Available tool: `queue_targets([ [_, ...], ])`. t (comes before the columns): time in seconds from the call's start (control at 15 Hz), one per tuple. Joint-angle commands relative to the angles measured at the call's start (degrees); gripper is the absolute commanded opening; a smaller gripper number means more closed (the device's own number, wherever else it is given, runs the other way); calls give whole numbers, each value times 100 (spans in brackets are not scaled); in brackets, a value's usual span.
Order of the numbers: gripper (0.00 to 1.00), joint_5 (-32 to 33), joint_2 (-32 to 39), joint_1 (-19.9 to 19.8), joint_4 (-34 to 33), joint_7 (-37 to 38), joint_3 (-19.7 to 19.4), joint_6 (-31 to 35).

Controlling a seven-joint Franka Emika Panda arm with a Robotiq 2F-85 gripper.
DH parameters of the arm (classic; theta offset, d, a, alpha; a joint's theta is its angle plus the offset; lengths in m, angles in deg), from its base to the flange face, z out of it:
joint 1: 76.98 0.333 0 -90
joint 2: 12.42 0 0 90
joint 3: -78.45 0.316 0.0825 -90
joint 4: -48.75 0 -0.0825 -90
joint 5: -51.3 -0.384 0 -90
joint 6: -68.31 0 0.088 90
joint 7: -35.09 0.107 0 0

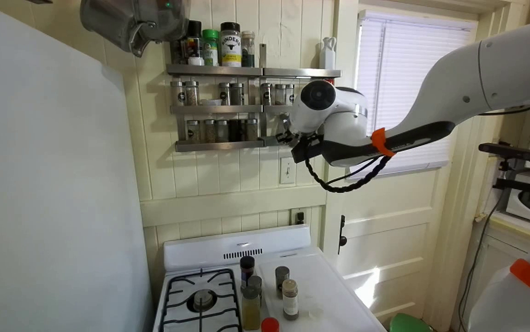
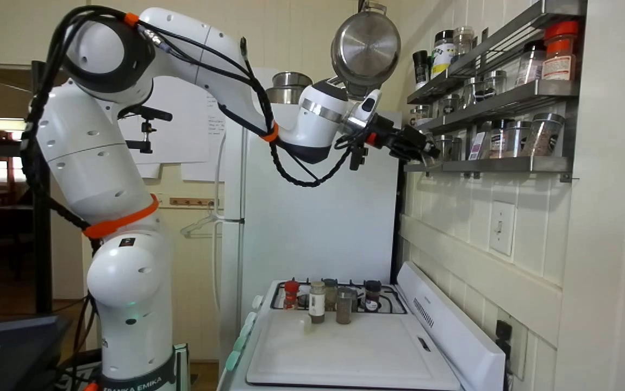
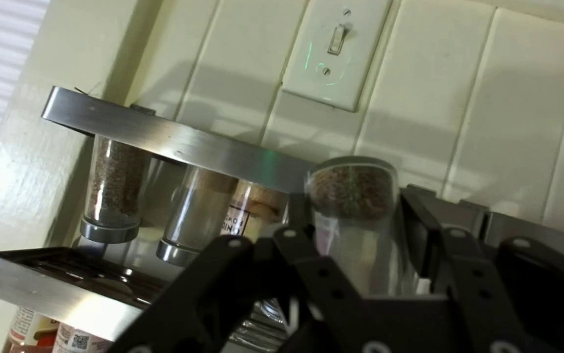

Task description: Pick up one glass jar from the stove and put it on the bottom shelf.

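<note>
My gripper [image 3: 355, 211] is shut on a glass jar [image 3: 353, 193] with brown spice in it. The wrist view stands upside down. The jar overlaps the front rail of the bottom shelf [image 3: 189, 147]; I cannot tell whether it touches it. In both exterior views the gripper [image 1: 288, 136] [image 2: 425, 152] is at the bottom shelf [image 1: 221, 146] [image 2: 513, 164], near the gap between its two sections. The held jar shows only faintly there [image 2: 430, 159]. The white stove [image 1: 191, 253] [image 2: 345, 350] bears several other jars [image 1: 290, 299] [image 2: 344, 307].
Several jars [image 1: 222, 131] [image 2: 545, 136] stand on the bottom shelf on both sides of the gripper. The middle shelf [image 1: 216, 109] is just above. A metal pot [image 2: 367, 49] hangs near the wrist. A white fridge [image 2: 318, 206] stands beside the stove. A light switch [image 3: 336, 54] is below the shelf.
</note>
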Motion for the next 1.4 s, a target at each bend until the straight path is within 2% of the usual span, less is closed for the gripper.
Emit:
queue_targets([
  [0.0, 23, -238, 221, 27, -266, -89, -79, 303],
  [0.53, 23, -647, 330, 101, -366, -211, -116, 506],
  [0.6, 48, -428, 251, 17, -275, -16, -51, 455],
  [0.87, 48, -485, 269, 26, -275, -45, -52, 455],
  [0.93, 23, -503, 292, 13, -334, 45, -55, 459],
  [1.33, 23, -707, 401, 8, -649, 290, -86, 383],
])
